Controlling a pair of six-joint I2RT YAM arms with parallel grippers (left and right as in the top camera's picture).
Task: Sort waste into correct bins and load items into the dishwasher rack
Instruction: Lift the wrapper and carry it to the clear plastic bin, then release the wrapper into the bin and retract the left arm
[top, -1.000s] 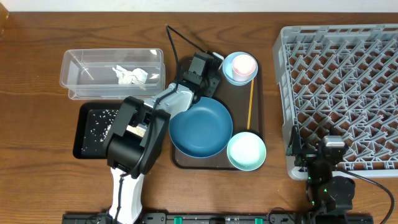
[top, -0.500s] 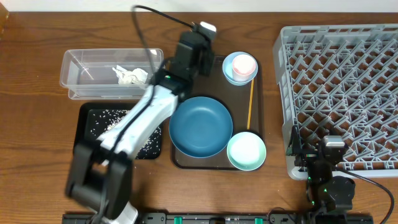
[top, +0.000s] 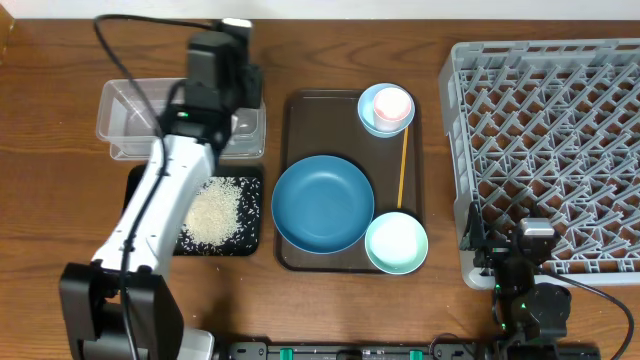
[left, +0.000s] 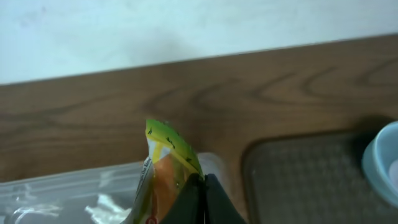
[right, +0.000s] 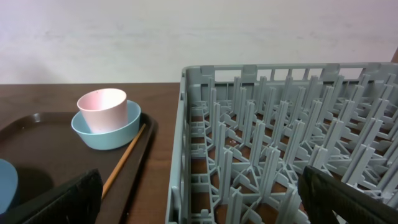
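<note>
Swung away from the brown serving tray (top: 300, 130) to the overhead frame's upper left, the left gripper (left: 200, 190) now hangs over the clear rectangular plastic tub (top: 125, 125), fingers clenched on the small yellow-green packet (left: 165, 165). A heap of white rice-like grains (top: 215, 208) lies in the shallow black tray (top: 256, 248) below the tub. At lower right, the right gripper (right: 200, 198) sits spread wide at the large grey lattice dishwasher rack (top: 540, 120).

Brown tray (top: 310, 125) on wood table (top: 40, 150), w/ 1 thin stick (top: 402, 170)

Yellow-green packet (left: 163, 163) hangs above the clear tub (top: 125, 120); white grains (top: 213, 210) heap in the black tray (top: 250, 243).
</note>
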